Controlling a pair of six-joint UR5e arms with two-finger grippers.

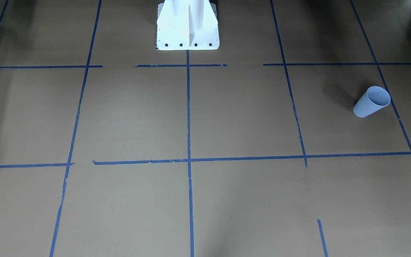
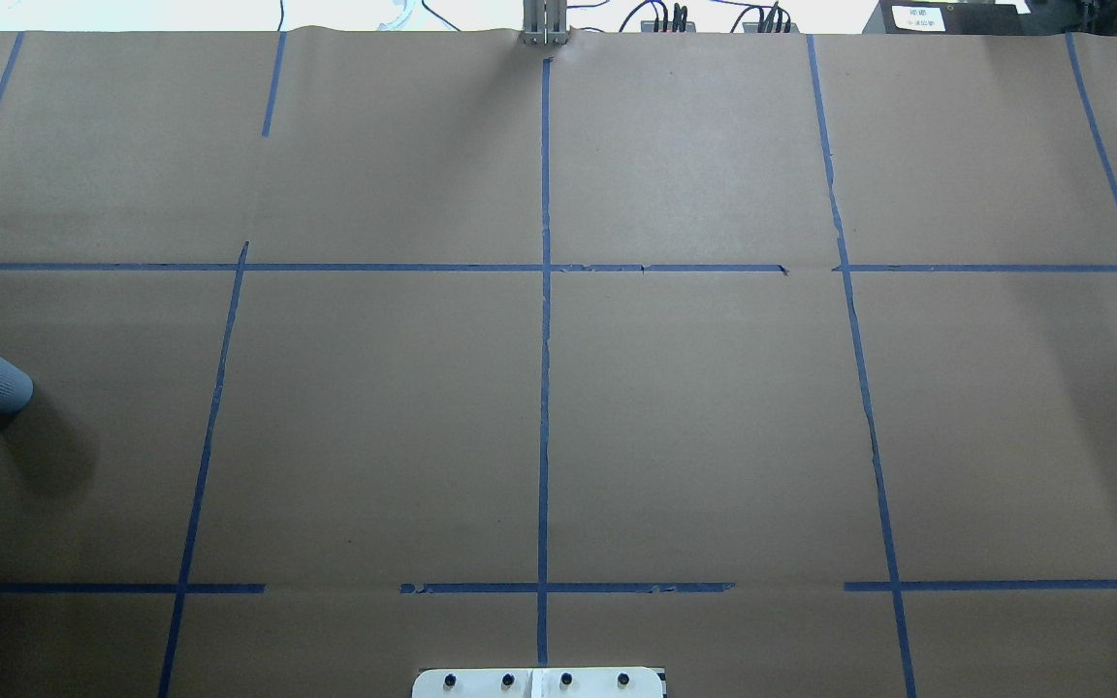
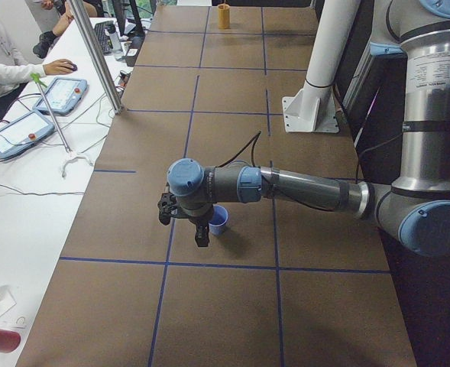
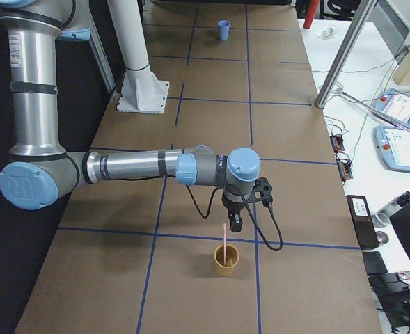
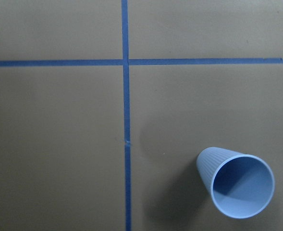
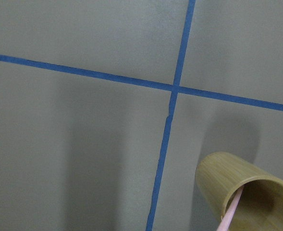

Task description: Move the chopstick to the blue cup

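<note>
The chopstick (image 4: 223, 242) stood leaning in the tan cup (image 4: 226, 261) in the right part of the table. Its upper end projected above the rim, which was judged to leave a free length for pinching. The right gripper (image 4: 234, 224) hung pointing down just above that end. Its finger opening could not be determined, as the right wrist view showed no fingers. The blue cup (image 5: 237, 185) stood upright and empty in the left part of the table, well apart from the chopstick. The left gripper (image 3: 202, 238) hung close beside it, its finger opening likewise indeterminate. Transfer was judged not yet begun. Between the cups the overhead view showed only tape lines, giving open room for a carry or hand-over. Both cups sat well in from the table edges and were judged liable to tip if nudged.
</note>
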